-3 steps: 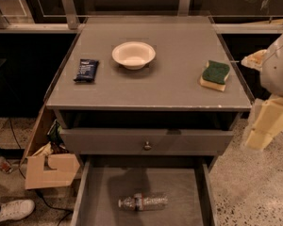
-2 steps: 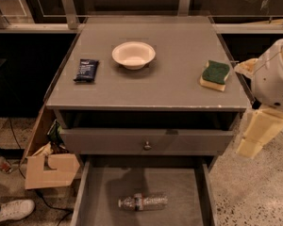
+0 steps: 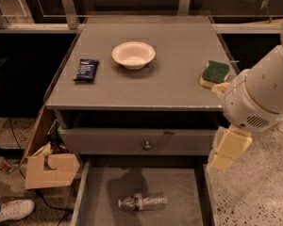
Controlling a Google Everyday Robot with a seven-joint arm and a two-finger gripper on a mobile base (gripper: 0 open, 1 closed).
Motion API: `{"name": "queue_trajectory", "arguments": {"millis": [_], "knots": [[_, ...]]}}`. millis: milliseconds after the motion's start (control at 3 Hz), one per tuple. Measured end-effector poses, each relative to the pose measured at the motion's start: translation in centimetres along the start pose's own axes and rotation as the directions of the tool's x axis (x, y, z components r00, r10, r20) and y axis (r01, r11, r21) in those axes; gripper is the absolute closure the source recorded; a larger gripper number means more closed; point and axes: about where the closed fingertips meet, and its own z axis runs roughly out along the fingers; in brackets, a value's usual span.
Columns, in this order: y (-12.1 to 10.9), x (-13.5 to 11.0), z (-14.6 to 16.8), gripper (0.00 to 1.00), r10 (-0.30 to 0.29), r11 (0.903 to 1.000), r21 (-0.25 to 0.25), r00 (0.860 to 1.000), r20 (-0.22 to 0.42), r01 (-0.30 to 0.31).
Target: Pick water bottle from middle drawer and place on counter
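The water bottle (image 3: 142, 202) lies on its side on the grey floor of the open middle drawer (image 3: 101, 187), near the bottom of the view. The counter (image 3: 174, 81) is the flat grey top above it. My gripper (image 3: 228, 150), cream-coloured below the white arm housing (image 3: 259, 100), hangs at the right side of the cabinet. It is level with the drawer front and above the drawer's right wall, up and to the right of the bottle and apart from it.
On the counter are a white bowl (image 3: 133, 54), a dark snack packet (image 3: 86, 70) at the left and a green-and-yellow sponge (image 3: 215, 73) at the right edge. A shut drawer front with a knob (image 3: 146, 145) is above the open drawer. A cardboard box (image 3: 49, 171) and a shoe (image 3: 12, 210) are on the floor at left.
My arm and gripper have moved left and a little down, closer to the cabinet's right side. The bottle and the things on the counter have not moved.
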Motion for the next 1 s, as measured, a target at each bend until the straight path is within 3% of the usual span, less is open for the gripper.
{"name": "queue_trajectory", "arguments": {"millis": [333, 667, 1000], "knots": [[3.2, -1.5, 3.7, 0.00, -0.073, 0.9969, 0.026, 0.997, -0.008, 0.074], [3.5, -1.7, 4.4, 0.00, -0.076, 0.9969, 0.018, 0.997, -0.002, 0.076], [5.5, -3.1, 8.6, 0.00, -0.104, 0.9938, -0.035, 0.994, 0.033, 0.105]]}}
